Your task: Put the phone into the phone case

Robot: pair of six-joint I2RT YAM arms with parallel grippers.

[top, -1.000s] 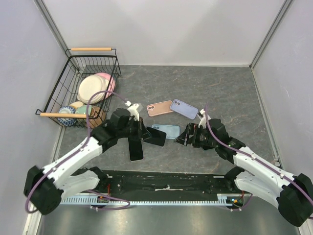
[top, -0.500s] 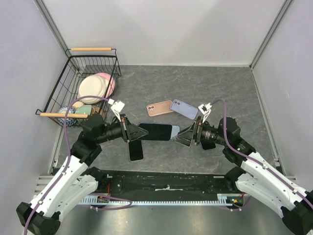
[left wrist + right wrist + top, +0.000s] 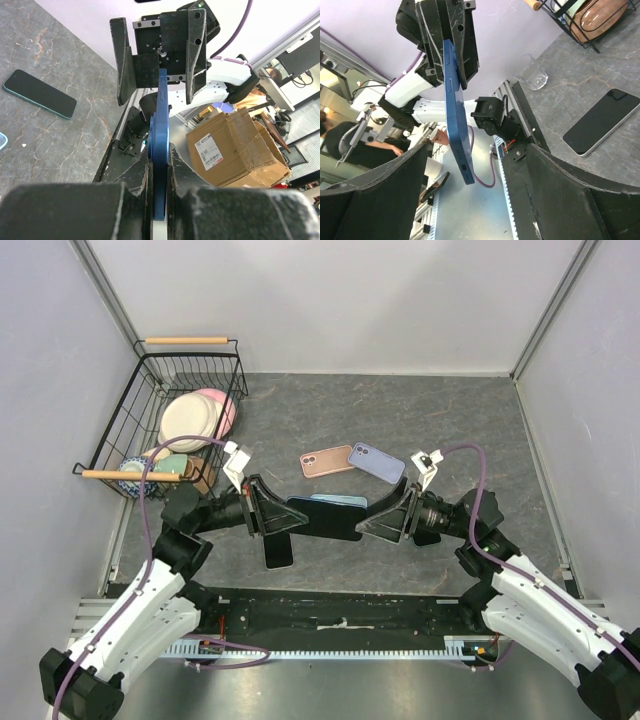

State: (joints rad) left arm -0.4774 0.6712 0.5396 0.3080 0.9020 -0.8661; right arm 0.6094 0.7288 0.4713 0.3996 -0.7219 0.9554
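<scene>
A dark blue phone hangs level above the table, and my left gripper is shut on its left end. In the left wrist view the phone stands edge-on, pinched between my fingers. My right gripper faces it, open, its fingers on either side of the phone's right end without touching. The right wrist view has the phone reaching into the gap of the right gripper. A light blue phone case lies on the table, mostly hidden under the phone.
A pink case and a lilac case lie behind the grippers. A second, black phone lies on the table near the left arm. A wire basket with dishes stands at the far left.
My left gripper has lifted the blue phone from a tilt near the table to level, and pulled back left. The right gripper has turned toward it and come round the phone's right end.
</scene>
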